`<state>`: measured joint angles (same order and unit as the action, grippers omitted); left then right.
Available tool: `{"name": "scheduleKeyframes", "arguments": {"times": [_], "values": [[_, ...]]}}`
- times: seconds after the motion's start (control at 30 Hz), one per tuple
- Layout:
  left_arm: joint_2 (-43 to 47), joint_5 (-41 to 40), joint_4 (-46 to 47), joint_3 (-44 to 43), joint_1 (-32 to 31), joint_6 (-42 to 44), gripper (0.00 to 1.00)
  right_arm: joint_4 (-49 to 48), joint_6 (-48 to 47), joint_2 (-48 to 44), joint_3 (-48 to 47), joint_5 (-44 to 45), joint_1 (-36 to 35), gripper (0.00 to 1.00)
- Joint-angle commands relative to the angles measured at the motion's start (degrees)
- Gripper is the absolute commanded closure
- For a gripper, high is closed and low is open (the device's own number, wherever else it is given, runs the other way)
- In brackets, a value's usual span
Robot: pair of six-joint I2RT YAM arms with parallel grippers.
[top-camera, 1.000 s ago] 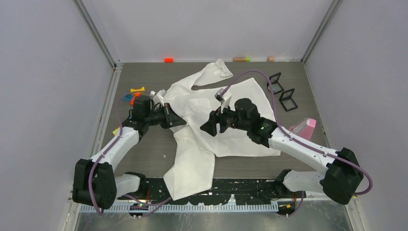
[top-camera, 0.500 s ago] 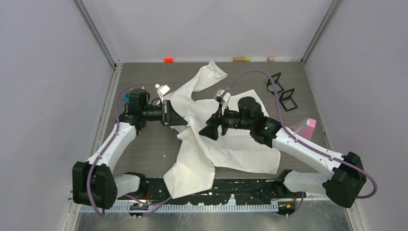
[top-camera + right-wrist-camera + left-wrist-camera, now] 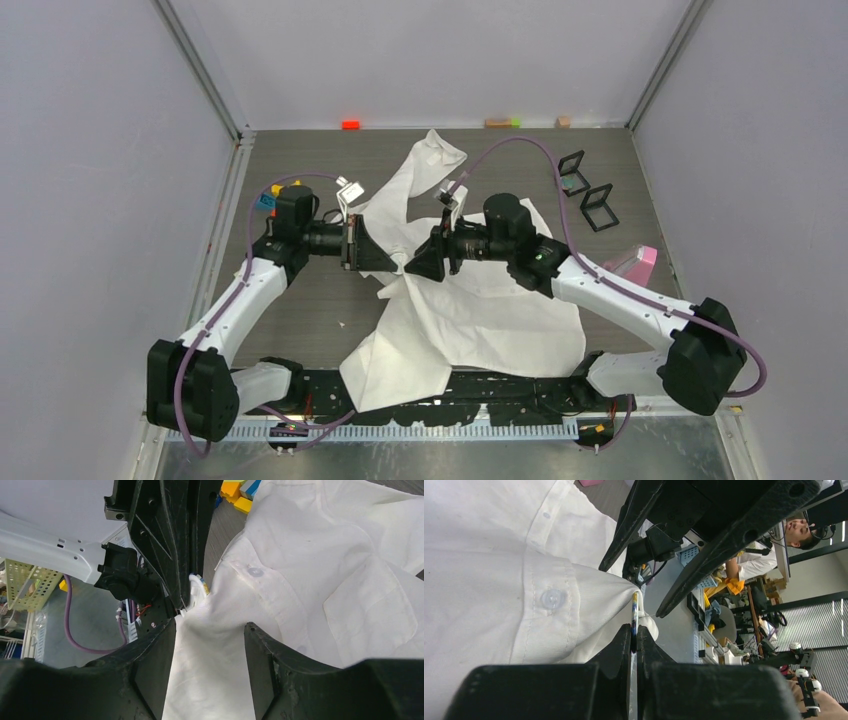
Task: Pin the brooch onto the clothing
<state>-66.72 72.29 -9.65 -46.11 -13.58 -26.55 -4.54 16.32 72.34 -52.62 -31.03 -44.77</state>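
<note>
Pinching brooch [image 3: 634,607] edge-on: L gripper [image 3: 634,632], jaws nearly shut on it, brooch up against a fold of the white shirt [image 3: 499,555], near a button [image 3: 553,598]. R gripper [image 3: 210,626] faces it, jaws wide apart, fabric bunched btwn its fingers. Shirt peaks up btwn both grippers; rest lies crumpled on table [image 3: 300,300].

The clothing [image 3: 480,320] lies across the middle of the table [image 3: 300,300], reaching from the far centre to the near edge. Above its left part the left gripper [image 3: 388,260] and right gripper [image 3: 416,266] face tip to tip with a lifted fold between them. The brooch [image 3: 634,611] sits pinched in the left one, near a button [image 3: 552,599]. Two stands [image 3: 587,195] sit on the table to the clothing's far right.
</note>
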Motion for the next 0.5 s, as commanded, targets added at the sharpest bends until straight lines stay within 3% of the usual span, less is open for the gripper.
{"name": "scheduleKeyframes", "arguments": {"times": [0.0, 0.47], "values": [[2.08, 3.65, 2.62, 0.05, -0.64, 0.59, 1.0, -3.33, 1.42, 0.31, -2.76, -3.0, 0.38, 0.43], [2.19, 4.2, 2.62, 0.14, -1.58, 0.55, 1.0, -3.71, 3.62, 2.86, -4.0, -6.93, 0.39, 0.51]]}}
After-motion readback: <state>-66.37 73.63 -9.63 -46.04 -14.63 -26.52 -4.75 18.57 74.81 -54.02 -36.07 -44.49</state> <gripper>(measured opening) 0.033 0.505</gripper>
